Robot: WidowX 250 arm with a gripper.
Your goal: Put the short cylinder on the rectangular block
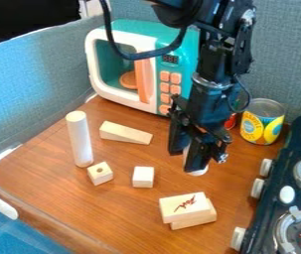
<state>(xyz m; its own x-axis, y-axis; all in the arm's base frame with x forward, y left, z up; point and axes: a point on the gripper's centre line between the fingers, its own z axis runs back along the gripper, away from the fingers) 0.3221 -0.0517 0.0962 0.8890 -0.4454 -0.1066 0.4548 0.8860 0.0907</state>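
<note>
Wooden counter (112, 213): the pincer (187, 158) seemingly pinches the short cylinder (198, 173) near a red-scrawled block (179, 207).

You had the wedge (124, 133) before the microwave (143, 74), the upright cylinder (80, 139) left, two cubes (143, 177) in front, stacked blocks (185, 208) nearer right, and the stove (274, 203) far right.

The black arm (229, 49) comes down from above the gripper (185, 159), its wrist (205, 106) directly over it. The gripper hangs pointing downward, slightly tilted. Its two fingers (196, 158) stand parted, closed around a held piece between them. A dark cable (142, 55) loops above and to one side of the gripper.
</note>
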